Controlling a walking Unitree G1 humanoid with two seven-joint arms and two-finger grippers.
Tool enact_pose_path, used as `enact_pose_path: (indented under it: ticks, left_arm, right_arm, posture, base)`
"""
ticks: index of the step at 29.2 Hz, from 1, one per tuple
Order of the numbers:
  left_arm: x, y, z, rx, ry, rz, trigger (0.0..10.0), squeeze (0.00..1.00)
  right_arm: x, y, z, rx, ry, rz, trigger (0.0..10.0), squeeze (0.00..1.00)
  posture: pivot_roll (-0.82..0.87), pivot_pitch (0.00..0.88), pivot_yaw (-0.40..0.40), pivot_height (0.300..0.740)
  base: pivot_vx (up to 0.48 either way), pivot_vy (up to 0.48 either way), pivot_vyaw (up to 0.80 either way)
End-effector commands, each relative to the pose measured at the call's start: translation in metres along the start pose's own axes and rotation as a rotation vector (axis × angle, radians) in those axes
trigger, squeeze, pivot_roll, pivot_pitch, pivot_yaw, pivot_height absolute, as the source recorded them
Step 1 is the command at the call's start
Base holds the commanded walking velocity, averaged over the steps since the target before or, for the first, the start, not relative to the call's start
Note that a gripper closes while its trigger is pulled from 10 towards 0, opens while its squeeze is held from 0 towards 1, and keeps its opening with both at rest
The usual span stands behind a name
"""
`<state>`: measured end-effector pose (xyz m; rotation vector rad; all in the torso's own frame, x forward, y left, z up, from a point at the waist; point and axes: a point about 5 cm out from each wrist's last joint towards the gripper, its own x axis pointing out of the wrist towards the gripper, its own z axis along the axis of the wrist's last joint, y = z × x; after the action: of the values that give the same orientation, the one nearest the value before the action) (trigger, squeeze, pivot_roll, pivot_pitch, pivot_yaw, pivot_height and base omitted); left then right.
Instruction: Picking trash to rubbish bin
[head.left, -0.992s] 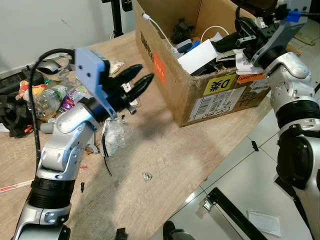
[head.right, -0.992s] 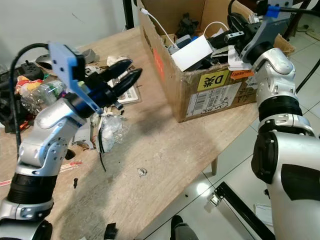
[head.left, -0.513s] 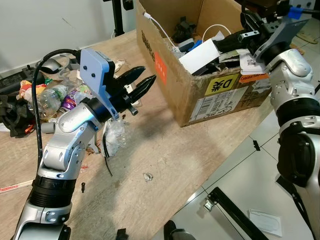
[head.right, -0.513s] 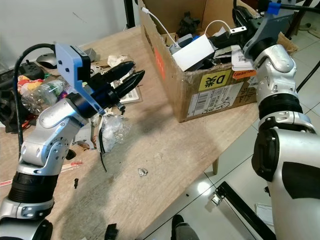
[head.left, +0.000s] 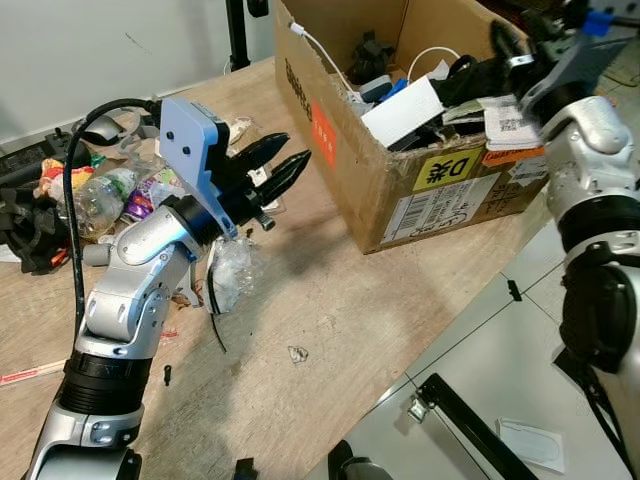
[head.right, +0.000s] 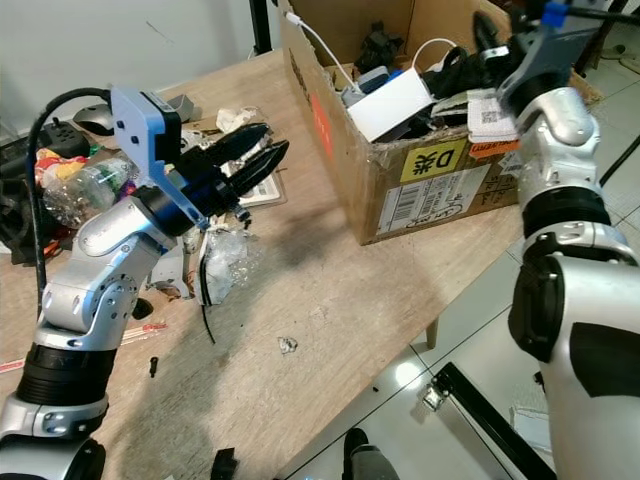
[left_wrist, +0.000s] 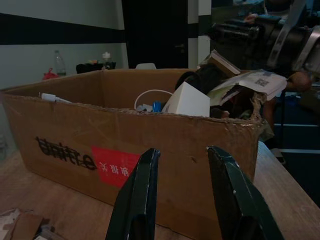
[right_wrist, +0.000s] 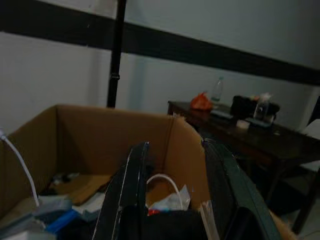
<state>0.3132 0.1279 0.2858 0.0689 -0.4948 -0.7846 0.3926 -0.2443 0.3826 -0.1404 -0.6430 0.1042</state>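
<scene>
A large cardboard box (head.left: 380, 190) stands on the wooden table (head.left: 330, 290), crammed with trash: a white carton (head.left: 405, 105), cables, papers. My left gripper (head.left: 290, 152) hovers open and empty above the table, left of the box, its fingers (left_wrist: 145, 190) aimed at the box's side wall. Just below it on the table lies a crumpled clear plastic bag (head.left: 228, 272). Over the box's right rim my right gripper (head.left: 482, 55) is raised, open, with nothing between its fingers (right_wrist: 132, 180). A printed paper (head.left: 512, 120) rests on the rim under it.
Bottles and wrappers (head.left: 100, 195) are heaped at the table's far left beside black gear (head.left: 25, 230). A small scrap (head.left: 295, 352) and a black cord (head.left: 215, 325) lie on the table. The table's edge runs diagonally at the right, above a tiled floor with a black bar (head.left: 470, 425).
My right gripper has lifted and drawn back to the right over the box's rim. The left gripper has edged slightly toward the box, still open.
</scene>
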Motion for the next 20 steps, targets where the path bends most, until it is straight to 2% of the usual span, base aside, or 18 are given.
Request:
enact_pose_path:
  ticks: [1, 3, 5, 7, 8, 9, 10, 11, 12, 14, 19, 20]
  left_arm:
    - [-0.001, 0.005, -0.002, 0.014, 0.009, 0.036, 10.0, 0.00]
    - [-0.002, 0.008, -0.002, 0.024, 0.014, 0.058, 10.0, 0.00]
    - [-0.005, 0.027, -0.006, 0.100, 0.065, 0.214, 10.0, 0.00]
    - [-0.012, 0.049, -0.007, 0.186, 0.111, 0.379, 10.0, 0.00]
    - [-0.015, 0.057, -0.006, 0.211, 0.122, 0.436, 10.0, 0.00]
    - [-0.015, 0.057, -0.006, 0.211, 0.122, 0.436, 10.0, 0.00]
    - [-0.018, 0.065, -0.004, 0.222, 0.122, 0.495, 10.0, 0.00]
    - [-0.020, 0.069, -0.003, 0.225, 0.120, 0.532, 10.0, 0.00]
    - [-0.020, 0.069, -0.003, 0.225, 0.120, 0.532, 10.0, 0.00]
    - [-0.025, 0.077, -0.001, 0.232, 0.118, 0.602, 10.0, 0.00]
    - [-0.032, 0.084, -0.002, 0.246, 0.122, 0.688, 10.0, 0.00]
    - [-0.035, 0.086, -0.004, 0.245, 0.133, 0.715, 10.0, 0.00]
  right_arm:
    - [0.005, 0.005, 0.009, 0.023, -0.040, 0.046, 10.0, 0.00]
    - [0.008, 0.009, 0.012, 0.048, -0.057, 0.074, 10.0, 0.00]
    - [0.016, 0.037, 0.022, 0.132, -0.120, 0.285, 10.0, 0.00]
    - [0.020, 0.080, 0.035, 0.207, -0.200, 0.560, 10.0, 0.00]
    - [0.019, 0.099, 0.040, 0.224, -0.224, 0.644, 10.0, 0.00]
    - [0.019, 0.099, 0.040, 0.224, -0.224, 0.644, 10.0, 0.00]
    - [0.018, 0.115, 0.041, 0.207, -0.231, 0.645, 10.0, 0.00]
    - [0.017, 0.124, 0.041, 0.185, -0.236, 0.603, 10.0, 0.00]
    - [0.017, 0.124, 0.041, 0.185, -0.236, 0.603, 10.0, 0.00]
    - [0.015, 0.134, 0.033, 0.154, -0.225, 0.528, 10.0, 0.00]
    - [0.008, 0.138, 0.027, 0.178, -0.231, 0.495, 10.0, 0.00]
    - [0.004, 0.140, 0.025, 0.148, -0.232, 0.484, 10.0, 0.00]
  posture:
    - [0.11, 0.220, 0.022, 0.740]
    - [0.11, 0.220, 0.022, 0.740]
    - [0.11, 0.221, 0.023, 0.740]
    - [0.12, 0.220, 0.027, 0.740]
    - [0.12, 0.218, 0.030, 0.740]
    - [0.12, 0.218, 0.030, 0.740]
    - [0.12, 0.216, 0.034, 0.740]
    - [0.12, 0.216, 0.037, 0.740]
    - [0.12, 0.216, 0.037, 0.740]
    - [0.12, 0.214, 0.039, 0.740]
    - [0.11, 0.205, 0.038, 0.740]
    - [0.11, 0.201, 0.037, 0.740]
  base:
    - [0.000, 0.000, 0.00]
    - [0.000, 0.000, 0.00]
    - [0.000, 0.000, 0.00]
    - [0.000, 0.000, 0.00]
    - [0.000, 0.000, 0.00]
    - [0.000, 0.000, 0.00]
    - [0.000, 0.000, 0.00]
    - [0.000, 0.000, 0.00]
    - [0.000, 0.000, 0.00]
    - [0.000, 0.000, 0.00]
    - [0.000, 0.000, 0.00]
    - [0.000, 0.000, 0.00]
